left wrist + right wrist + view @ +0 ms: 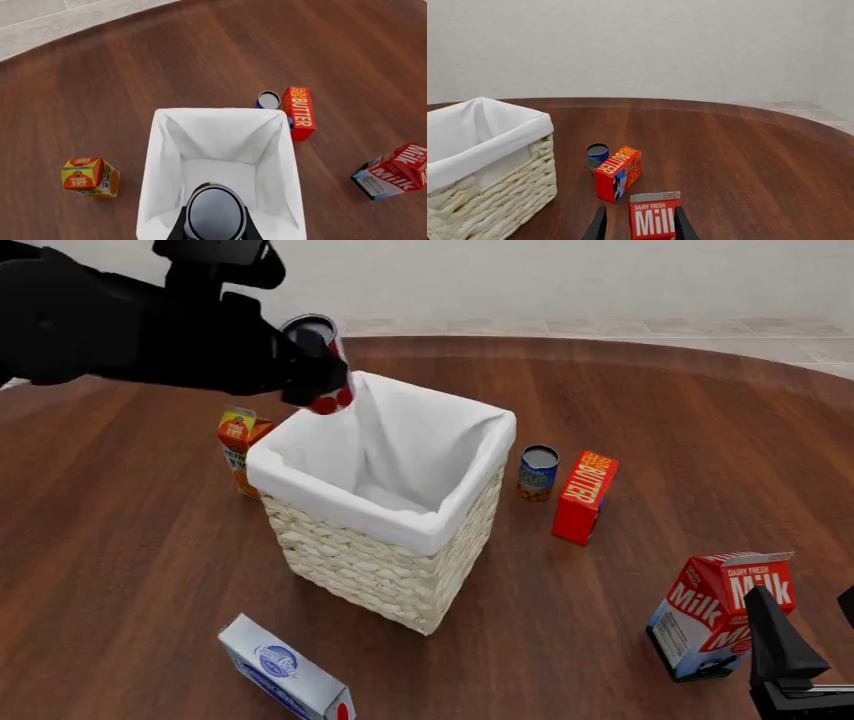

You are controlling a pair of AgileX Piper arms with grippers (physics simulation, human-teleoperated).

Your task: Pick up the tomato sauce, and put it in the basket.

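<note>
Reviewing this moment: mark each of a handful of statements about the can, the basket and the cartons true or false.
1. The left gripper holds the tomato sauce above the basket's rim. True.
2. The tomato sauce already lies on the basket's floor. False: the can is in the gripper, above the opening.
3. The butter box stands beside the blue-labelled can. True.
4. The milk carton is inside the basket. False: it stands on the table, near the right gripper.
5. The right gripper grips the milk carton. False: its fingers are open, the carton beyond them.
</note>
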